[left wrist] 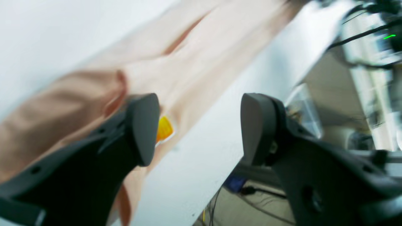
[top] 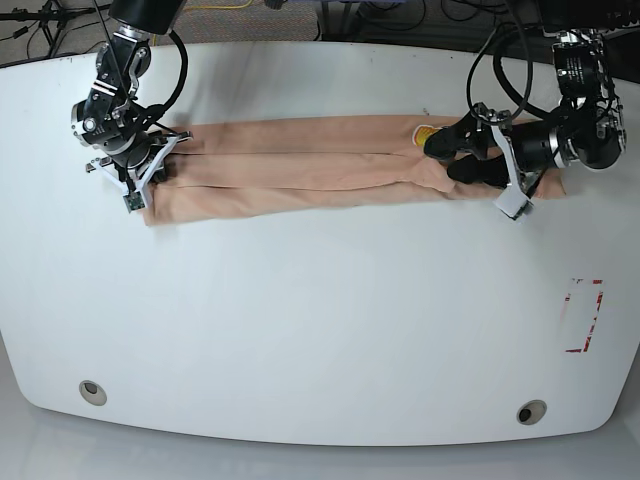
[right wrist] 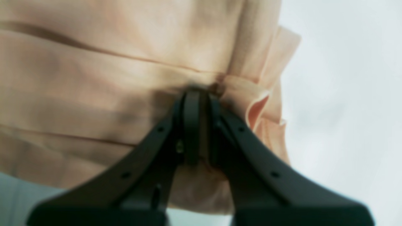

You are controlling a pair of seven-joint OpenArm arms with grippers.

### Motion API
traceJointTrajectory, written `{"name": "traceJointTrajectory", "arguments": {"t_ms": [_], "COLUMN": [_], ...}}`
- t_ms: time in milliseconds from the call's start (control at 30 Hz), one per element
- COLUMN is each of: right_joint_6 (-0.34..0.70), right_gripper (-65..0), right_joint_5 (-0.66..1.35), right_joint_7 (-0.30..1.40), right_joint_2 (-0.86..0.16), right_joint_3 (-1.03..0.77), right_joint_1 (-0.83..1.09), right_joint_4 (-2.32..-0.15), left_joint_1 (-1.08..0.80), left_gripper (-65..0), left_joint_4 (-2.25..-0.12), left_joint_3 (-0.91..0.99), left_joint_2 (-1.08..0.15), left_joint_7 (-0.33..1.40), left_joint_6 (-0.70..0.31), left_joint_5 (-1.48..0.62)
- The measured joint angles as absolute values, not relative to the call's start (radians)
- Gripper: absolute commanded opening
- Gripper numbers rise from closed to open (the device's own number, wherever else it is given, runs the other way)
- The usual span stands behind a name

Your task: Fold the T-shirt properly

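One yellow emblem (left wrist: 164,128) shows in base and left-wrist views only.

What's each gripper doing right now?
Left gripper: open, holding nothing.
Right gripper: shut on the T-shirt.

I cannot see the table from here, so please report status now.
Left tool open, empty. Right tool shut on peach cotton T-shirt, folded in long strip. Nothing in the way.

The table (top: 300,320) is viewed whole from overhead in the base view. Close, blurred views past each gripper's fingers are given by both wrist cameras; the T-shirt (top: 300,170) is shared by all.
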State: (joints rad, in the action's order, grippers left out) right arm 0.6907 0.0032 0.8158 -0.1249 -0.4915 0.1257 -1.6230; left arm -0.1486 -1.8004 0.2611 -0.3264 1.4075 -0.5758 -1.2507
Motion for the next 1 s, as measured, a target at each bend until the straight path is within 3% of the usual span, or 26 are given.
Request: {"name": "traceJointTrajectory", "arguments": {"t_ms": [700, 1000], "right_joint_6": [0.692, 0.692], "right_gripper": [-61.0, -61.0], "right_joint_5": [0.000, 0.000], "right_joint_7": [0.834, 0.834], "right_joint_2": [-0.119, -0.119], "right_joint_3": [-0.490, -0.490], "right_joint_1": [0.134, 0.134], "right_joint_4": [-1.648, -1.649], "left_joint_1": [-0.014, 0.022], "left_gripper": [-26.4, -26.5], "left_joint_4": [-1.531, -1.531], "left_joint_3": [0.285, 0.194], "left_joint_2": [-0.307, -0.235], "left_joint_7": [1.330, 1.419], "left_joint_6": [-0.575, -0.576], "left_joint_5": [-1.100, -1.118]}}
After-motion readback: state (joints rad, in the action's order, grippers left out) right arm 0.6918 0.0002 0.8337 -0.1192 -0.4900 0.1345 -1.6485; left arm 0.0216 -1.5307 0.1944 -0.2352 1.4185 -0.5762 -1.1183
